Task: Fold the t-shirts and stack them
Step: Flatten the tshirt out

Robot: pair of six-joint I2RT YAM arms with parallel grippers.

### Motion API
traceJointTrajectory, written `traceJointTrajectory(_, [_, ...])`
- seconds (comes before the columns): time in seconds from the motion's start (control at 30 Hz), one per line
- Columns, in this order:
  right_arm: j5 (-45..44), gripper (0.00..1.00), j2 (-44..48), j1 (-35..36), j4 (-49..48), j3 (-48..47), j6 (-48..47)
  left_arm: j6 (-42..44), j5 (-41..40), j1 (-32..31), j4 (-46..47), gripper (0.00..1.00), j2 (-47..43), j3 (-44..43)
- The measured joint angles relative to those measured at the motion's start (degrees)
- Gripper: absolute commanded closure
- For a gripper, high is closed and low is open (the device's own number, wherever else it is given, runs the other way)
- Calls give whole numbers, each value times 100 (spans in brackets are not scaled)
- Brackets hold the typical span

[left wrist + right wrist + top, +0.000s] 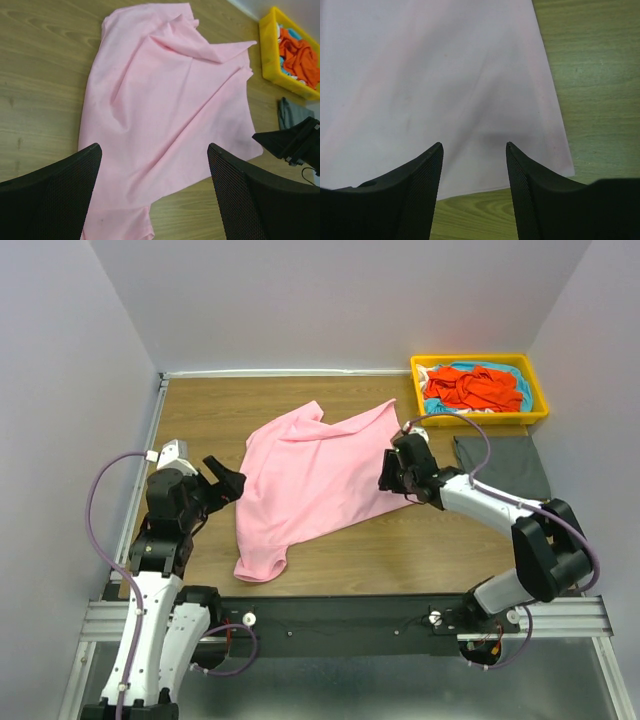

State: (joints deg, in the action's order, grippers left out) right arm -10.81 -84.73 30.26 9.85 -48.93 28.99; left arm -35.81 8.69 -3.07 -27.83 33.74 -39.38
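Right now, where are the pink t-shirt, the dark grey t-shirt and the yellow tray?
pink t-shirt (315, 480), top view, middle of its body.
dark grey t-shirt (508, 468), top view, middle of the cloth that shows.
yellow tray (470, 359), top view, its far rim.

We see the top view lit evenly from above: the pale walls (350, 300) carry a faint lilac tint, and the arms throw only soft, short shadows on the wooden surface (200, 410). The yellow tray (470, 359) reads saturated and crisp. In the left wrist view the light is warmer. Folds of the pink shirt (165, 110) shade gently, and the left claw (154, 147) sits dark at the near edge, its mesh texture visible. In the right wrist view we find a green cast on the surface and the shirt washed almost white. A dim shadow lies on the cloth between the nearly black fingers of the right claw (474, 145).
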Motion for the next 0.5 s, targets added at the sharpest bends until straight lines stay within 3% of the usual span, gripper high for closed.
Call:
traceJointTrajectory(0.3, [413,43,-168,-610,-120,702,393,42,-28,0,-11,9,693,258])
traceJointTrajectory(0.5, [498,42,647,-1023,-105,1438,693,111,-118,0,142,9,1547,258])
